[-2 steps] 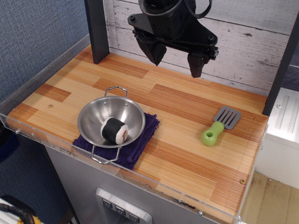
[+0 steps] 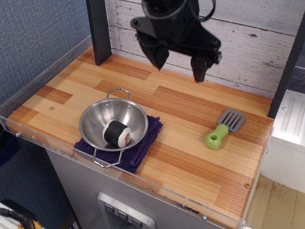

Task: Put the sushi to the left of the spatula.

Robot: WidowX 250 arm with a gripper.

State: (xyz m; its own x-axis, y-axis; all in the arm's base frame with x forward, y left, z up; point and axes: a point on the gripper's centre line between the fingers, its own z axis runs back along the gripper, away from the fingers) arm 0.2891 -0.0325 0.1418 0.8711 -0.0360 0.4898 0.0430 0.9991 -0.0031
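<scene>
Observation.image looks down at an angle on a striped wooden counter (image 2: 190, 157) backed by a whitewashed plank wall (image 2: 248, 43). A black end effector (image 2: 178, 67) hangs above the rear of the counter, close to that wall, its two dark fingers (image 2: 199, 70) spread wide apart with nothing between them; it is released and touches none of the items below.

Toward the front left lies a dark purple cloth (image 2: 143, 148), and on it sits a round stainless steel bowl (image 2: 97, 119) with a wire loop handle at its far rim and another at its near rim. Inside the bowl, lying on its side against the lower right wall, is the small black sushi roll (image 2: 116, 133), its white end with a reddish centre turned to the right and toward the camera.

Well apart from the bowl, at the right side of the counter, rests the small toy spatula (image 2: 224, 128): its grey slotted square blade points toward the back right, and its stubby lime-green handle, with a hole at the end, points toward the front left. A clear plastic lip (image 2: 43, 143) runs along the front edge of the counter.
</scene>
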